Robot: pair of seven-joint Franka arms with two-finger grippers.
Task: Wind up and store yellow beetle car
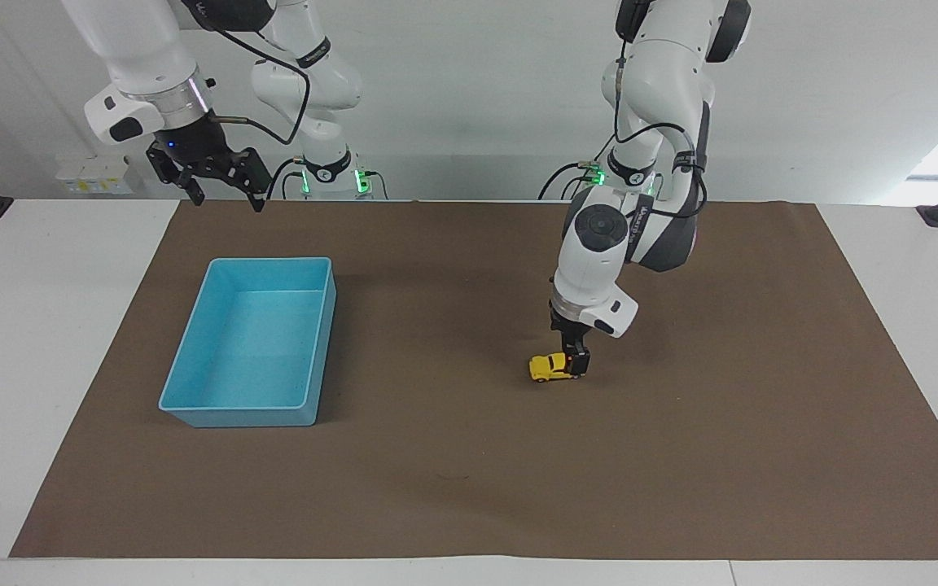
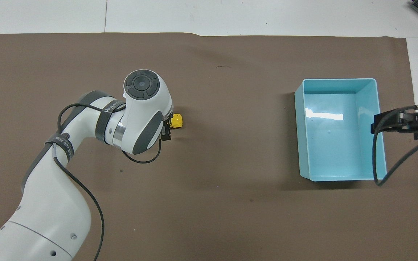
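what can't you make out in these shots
- Overhead view: most of the car is hidden under the left arm's wrist; only one end shows.
- Facing view: the left gripper is down at one end of the car; whether it has closed on it is too small to tell.
- Overhead view: the right gripper, over the tray edge, has its arm cut off by the picture's edge.
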